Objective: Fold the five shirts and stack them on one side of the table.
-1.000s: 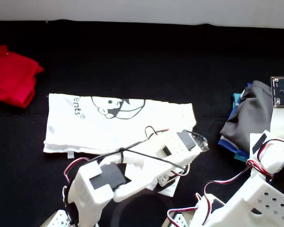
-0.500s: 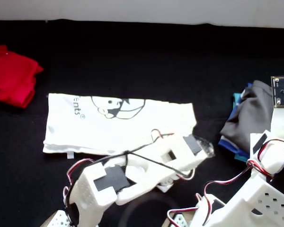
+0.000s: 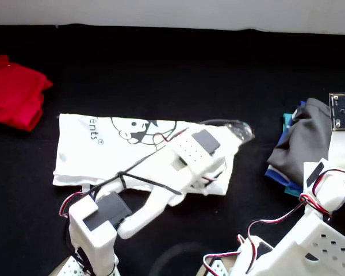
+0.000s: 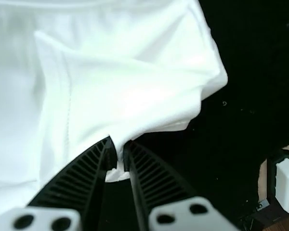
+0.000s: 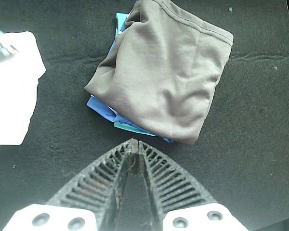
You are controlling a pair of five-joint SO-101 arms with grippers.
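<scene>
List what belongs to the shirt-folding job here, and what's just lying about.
Part of the job:
white shirt, pinched in the left pincer
red shirt
grey shirt, on top of the blue shirt and teal shirt
right pincer, shut, near that pile

Lying about:
black table cover

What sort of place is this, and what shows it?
Likely a robot test bench for folding laundry: a black table, two white arms, a white shirt laid flat, folded shirts stacked aside.
</scene>
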